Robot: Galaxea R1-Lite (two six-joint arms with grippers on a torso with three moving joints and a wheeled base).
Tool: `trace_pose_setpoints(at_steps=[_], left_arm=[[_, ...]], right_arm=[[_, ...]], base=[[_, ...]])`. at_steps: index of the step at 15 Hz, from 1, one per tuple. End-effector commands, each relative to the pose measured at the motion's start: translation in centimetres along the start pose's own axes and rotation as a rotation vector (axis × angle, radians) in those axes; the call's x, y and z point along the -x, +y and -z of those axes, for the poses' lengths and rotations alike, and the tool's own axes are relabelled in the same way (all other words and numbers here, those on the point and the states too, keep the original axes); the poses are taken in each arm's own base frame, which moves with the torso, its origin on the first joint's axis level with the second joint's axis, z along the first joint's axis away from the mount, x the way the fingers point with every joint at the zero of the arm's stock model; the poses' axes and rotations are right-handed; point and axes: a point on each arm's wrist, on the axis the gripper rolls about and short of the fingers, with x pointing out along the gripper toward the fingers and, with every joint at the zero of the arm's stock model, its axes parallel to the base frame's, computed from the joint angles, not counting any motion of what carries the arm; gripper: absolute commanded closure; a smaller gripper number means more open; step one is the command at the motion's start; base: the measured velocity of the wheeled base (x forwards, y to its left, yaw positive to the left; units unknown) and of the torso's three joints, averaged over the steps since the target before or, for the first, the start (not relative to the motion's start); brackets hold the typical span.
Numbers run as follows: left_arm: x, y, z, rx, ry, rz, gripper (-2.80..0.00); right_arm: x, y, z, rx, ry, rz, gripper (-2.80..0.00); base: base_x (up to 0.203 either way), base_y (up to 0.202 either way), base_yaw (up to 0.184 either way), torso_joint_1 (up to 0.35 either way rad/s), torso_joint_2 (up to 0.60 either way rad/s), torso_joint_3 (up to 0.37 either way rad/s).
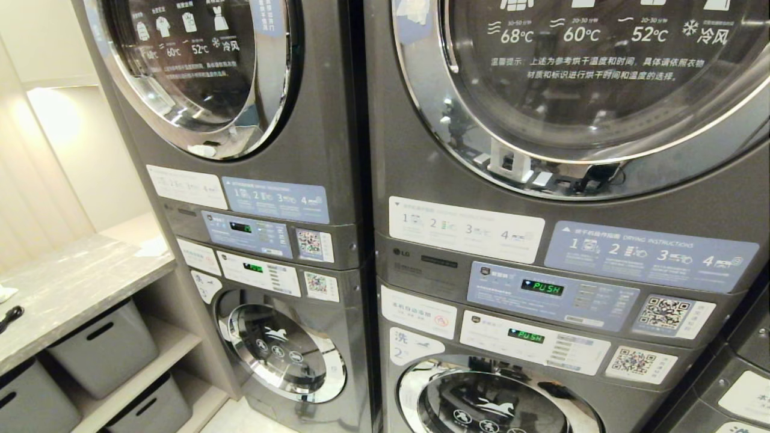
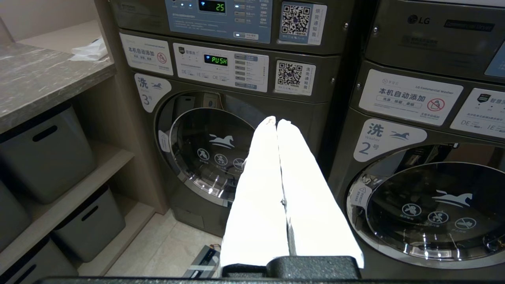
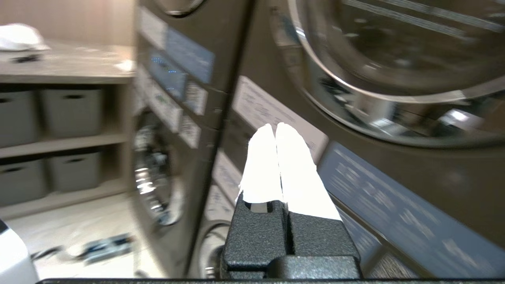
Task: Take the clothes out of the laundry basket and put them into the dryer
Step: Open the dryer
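The dryer [image 1: 421, 180] is the upper grey machine of the stack straight ahead, and its round glass door [image 1: 601, 78] is closed. My right gripper [image 3: 275, 125] is shut with nothing between its white fingers, raised in front of the label strip under that dryer door [image 3: 394, 59]. My left gripper [image 2: 276, 120] is shut and empty too, held low and pointing at the lower washers. Neither arm shows in the head view. The laundry basket and the clothes are out of view.
A second stacked pair [image 1: 240, 120] stands to the left, with closed washer doors [image 1: 283, 352] below. A stone-topped counter [image 1: 72, 282] with grey storage bins [image 1: 102, 349] on shelves fills the left side. A small device [image 2: 203, 260] lies on the floor tiles.
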Motion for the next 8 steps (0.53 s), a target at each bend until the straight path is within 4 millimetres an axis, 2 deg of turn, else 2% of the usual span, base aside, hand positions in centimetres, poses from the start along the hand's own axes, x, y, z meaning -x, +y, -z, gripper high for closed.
trace_pose_setpoints(at_steps=[1, 3, 5, 6, 8], left_arm=[[0.0, 0.0, 0.0, 0.000, -0.003, -0.001, 0.00], [0.0, 0.0, 0.0, 0.001, -0.003, 0.000, 0.00], [0.0, 0.0, 0.0, 0.000, -0.003, -0.001, 0.00], [0.0, 0.0, 0.0, 0.000, -0.003, -0.001, 0.00], [0.0, 0.0, 0.0, 0.000, -0.003, 0.000, 0.00]], right_arm=[[-6.6, -4.1, -0.5, -0.102, 0.136, -0.103, -2.80], [-11.2, -6.9, -1.7, -0.120, 0.153, -0.185, -2.80], [-15.5, -8.4, -4.1, -0.094, 0.100, -0.282, -2.80], [-17.5, -8.0, -5.1, -0.087, 0.068, -0.362, -2.80], [-21.7, -6.4, -5.6, -0.094, 0.044, -0.507, -2.80]], base=[[0.000, 0.000, 0.000, 0.000, 0.00, 0.000], [0.000, 0.000, 0.000, 0.000, 0.00, 0.000], [0.000, 0.000, 0.000, 0.000, 0.00, 0.000], [0.000, 0.000, 0.000, 0.000, 0.00, 0.000], [0.000, 0.000, 0.000, 0.000, 0.00, 0.000]])
